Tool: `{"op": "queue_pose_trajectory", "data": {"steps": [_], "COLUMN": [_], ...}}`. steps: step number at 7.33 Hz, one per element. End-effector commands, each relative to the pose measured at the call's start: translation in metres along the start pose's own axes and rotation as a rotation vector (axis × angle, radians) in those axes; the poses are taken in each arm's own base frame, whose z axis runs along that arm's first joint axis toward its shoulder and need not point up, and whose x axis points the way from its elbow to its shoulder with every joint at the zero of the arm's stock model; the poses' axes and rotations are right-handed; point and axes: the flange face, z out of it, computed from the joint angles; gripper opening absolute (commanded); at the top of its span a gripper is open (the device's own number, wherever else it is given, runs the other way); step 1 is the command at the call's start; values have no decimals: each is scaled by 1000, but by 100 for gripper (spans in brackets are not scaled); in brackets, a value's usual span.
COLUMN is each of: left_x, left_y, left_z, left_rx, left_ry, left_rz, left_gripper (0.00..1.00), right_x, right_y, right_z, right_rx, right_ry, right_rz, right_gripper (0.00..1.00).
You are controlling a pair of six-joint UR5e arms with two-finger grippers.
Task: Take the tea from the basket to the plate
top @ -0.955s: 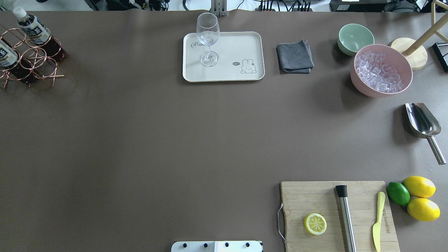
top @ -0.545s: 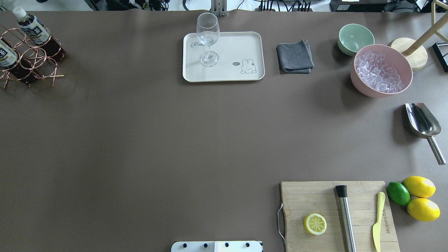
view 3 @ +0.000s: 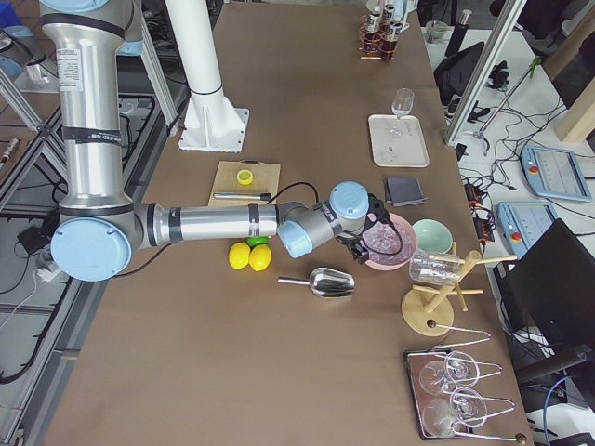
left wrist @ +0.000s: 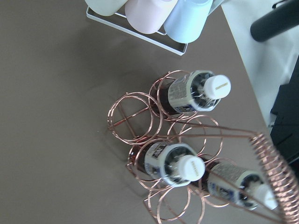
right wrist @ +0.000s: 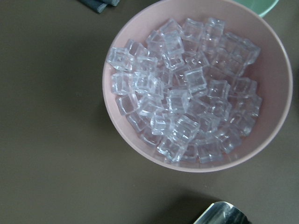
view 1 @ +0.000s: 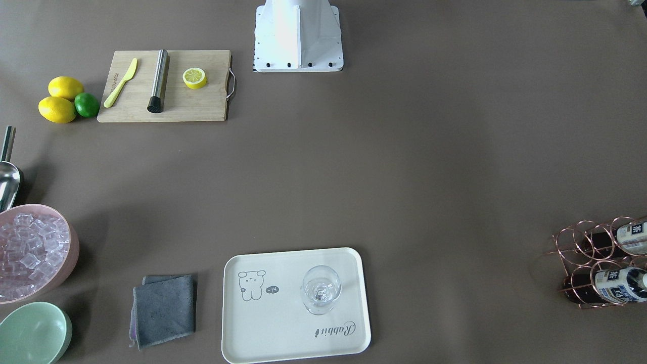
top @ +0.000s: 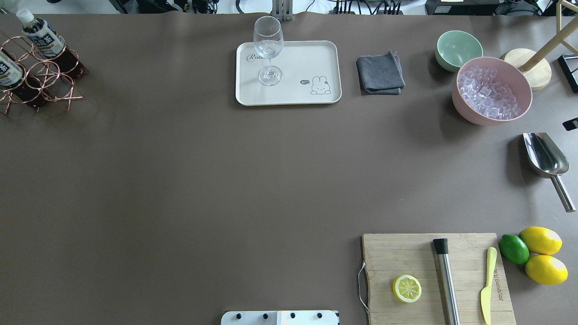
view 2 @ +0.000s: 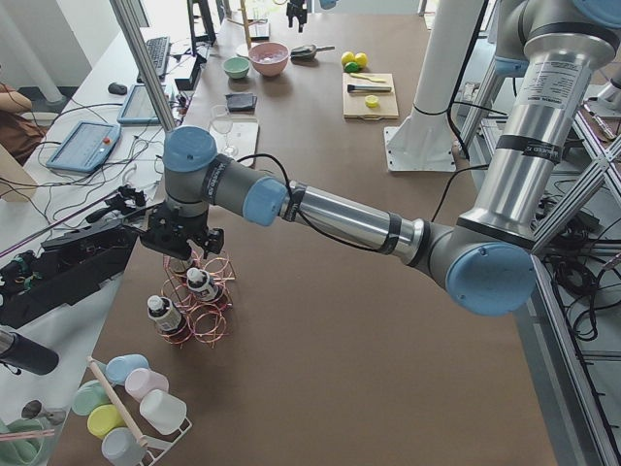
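**Status: pre-grasp, no transfer yet.**

1. Change check. Against the overhead views of the last second, the only new item I find is a small dark shape at the right edge, beside the pink bowl of ice cubes. I cannot identify it. I detect no clear displacement of anything else on the table.

2. Task items. The rose-gold wire basket with ring cells stands at the far left corner of the table. All three small clear bottles of dark tea with white caps stay seated in its cells. The middle bottle lies closest under the left wrist camera. The cream-white rectangular plate with the rabbit drawing is well apart from the basket and carries only a clear wine glass.

3. Grippers. The left gripper hangs directly above the basket. The right gripper hangs over the pink bowl. Each shows only in a side view, and neither wrist camera shows fingers, but both sets of jaws are apart.

4. Meaning. I judge the task at its first step: the left arm is positioned and no bottle is lifted. Descending between the coiled wire handle and the caps calls for care.
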Motion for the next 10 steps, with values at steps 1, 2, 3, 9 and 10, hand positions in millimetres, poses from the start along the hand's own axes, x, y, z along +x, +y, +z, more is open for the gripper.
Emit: {"op": "queue_pose_trajectory", "data": {"steps": [1,2,3,9,10], "left_x": [38,38,36,34,37], "left_y": [-5,-9,-6,8,12], "left_z": [3,9,18,56,56], "left_rx": [37,33,28,11,9], "left_ry": [11,12,5,-9,-7], "left_rz": [-171,-207,-239,-235,-256], "left_gripper": [98,98,98,77,69], "right_x": [-52,-74,-95,-197,-211], "right_y": [-62,-85,-110,-229,-237], "right_z": [28,36,44,59,56], "right_rx": [5,9,14,82,99], "right_ry": [-107,-129,-149,-223,-238], "right_rz": [-129,-180,-227,-431,-462], "right_gripper": [100,100,100,100,100]}}
